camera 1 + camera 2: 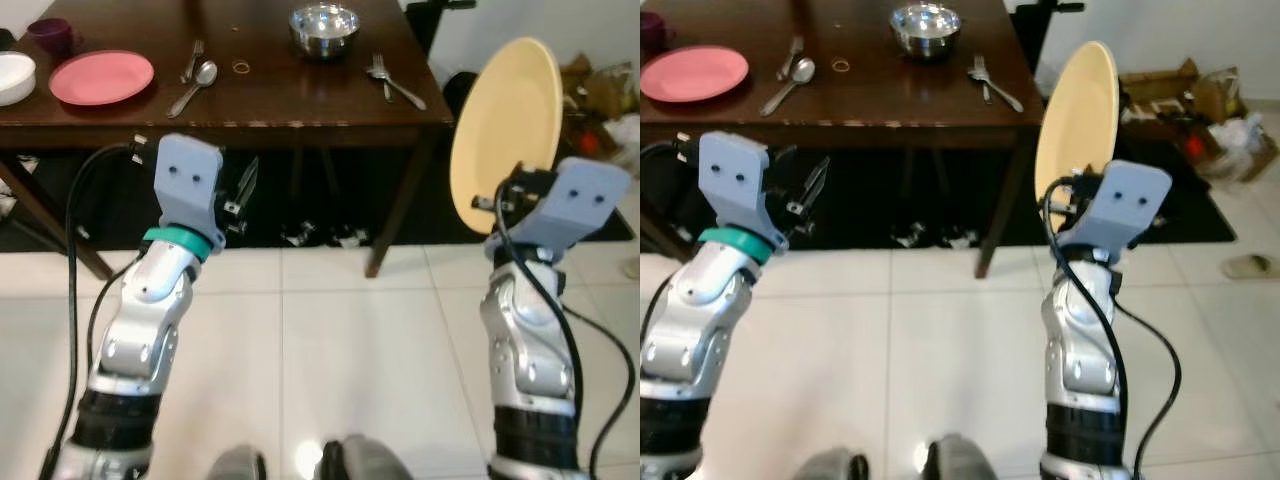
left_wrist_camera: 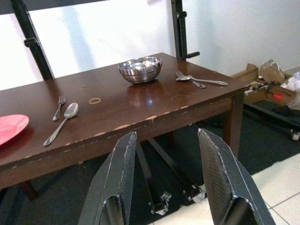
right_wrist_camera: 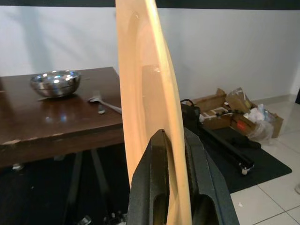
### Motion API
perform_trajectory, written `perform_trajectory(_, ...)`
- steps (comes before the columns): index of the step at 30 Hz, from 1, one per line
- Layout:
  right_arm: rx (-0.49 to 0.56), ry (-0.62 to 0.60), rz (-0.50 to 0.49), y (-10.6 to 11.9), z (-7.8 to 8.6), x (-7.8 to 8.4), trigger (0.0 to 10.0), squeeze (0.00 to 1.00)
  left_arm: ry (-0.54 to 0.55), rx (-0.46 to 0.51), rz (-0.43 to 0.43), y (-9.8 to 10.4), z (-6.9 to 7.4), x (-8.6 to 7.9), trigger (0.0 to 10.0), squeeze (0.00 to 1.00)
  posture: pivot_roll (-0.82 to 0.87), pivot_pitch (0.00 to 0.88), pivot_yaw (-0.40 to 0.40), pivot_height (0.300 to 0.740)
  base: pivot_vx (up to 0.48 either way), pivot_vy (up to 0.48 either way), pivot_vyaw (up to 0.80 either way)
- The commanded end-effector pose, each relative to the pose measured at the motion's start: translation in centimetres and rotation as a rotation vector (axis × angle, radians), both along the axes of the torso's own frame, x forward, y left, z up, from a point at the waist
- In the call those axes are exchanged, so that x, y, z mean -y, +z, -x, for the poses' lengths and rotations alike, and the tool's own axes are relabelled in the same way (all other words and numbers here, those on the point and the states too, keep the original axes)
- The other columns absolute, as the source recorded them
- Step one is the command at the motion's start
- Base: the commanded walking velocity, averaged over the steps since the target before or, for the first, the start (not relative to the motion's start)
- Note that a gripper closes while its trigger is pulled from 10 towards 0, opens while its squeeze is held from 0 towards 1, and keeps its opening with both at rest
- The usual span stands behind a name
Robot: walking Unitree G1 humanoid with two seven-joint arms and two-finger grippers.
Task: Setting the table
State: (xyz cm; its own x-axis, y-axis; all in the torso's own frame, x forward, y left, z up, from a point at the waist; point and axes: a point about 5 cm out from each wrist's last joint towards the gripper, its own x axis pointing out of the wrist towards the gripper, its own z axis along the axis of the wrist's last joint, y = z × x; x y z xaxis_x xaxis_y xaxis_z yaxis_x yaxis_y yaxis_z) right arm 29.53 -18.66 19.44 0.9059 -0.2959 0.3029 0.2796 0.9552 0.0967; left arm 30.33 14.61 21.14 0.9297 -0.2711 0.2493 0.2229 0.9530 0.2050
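A dark wooden table (image 1: pixel 300 105) stands ahead of me. On it lie a pink plate (image 1: pixel 101 76), a fork and spoon (image 1: pixel 195 78), a steel bowl (image 1: pixel 324 28) and a second fork and spoon (image 1: pixel 393 82). My right gripper (image 3: pixel 172 154) is shut on the rim of a pale yellow plate (image 1: pixel 505 130), holding it upright on edge beside the table's right end, over the floor. My left gripper (image 2: pixel 166 173) is open and empty, raised in front of the table's near edge, short of it.
A white bowl (image 1: pixel 14 76) and a dark purple cup (image 1: pixel 48 34) sit at the table's far left. Cardboard boxes and clutter (image 1: pixel 1200 95) lie on a dark mat to the right. A slipper (image 1: pixel 1250 265) lies on the white tiled floor (image 1: pixel 330 340).
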Motion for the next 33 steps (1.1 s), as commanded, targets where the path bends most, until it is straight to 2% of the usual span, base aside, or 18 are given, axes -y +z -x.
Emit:
perform_trajectory(1, 0.011, 0.003, -0.005, 0.08, 0.1, -0.09, 10.0, 0.0, 0.01, -0.022, -0.009, -0.58, 0.0, -0.25, 10.0, 0.0, 0.04, 0.008, 0.023, 0.74, -0.285, 0.0, 0.0)
perform_trajectory(33, 0.015, 0.006, -0.004, 0.1, -0.08, -0.15, 10.0, 0.0, 0.006, -0.019, -0.007, -0.67, -0.09, -0.14, 10.0, 0.0, 0.04, 0.0, 0.022, 0.74, -0.286, 0.0, 0.0)
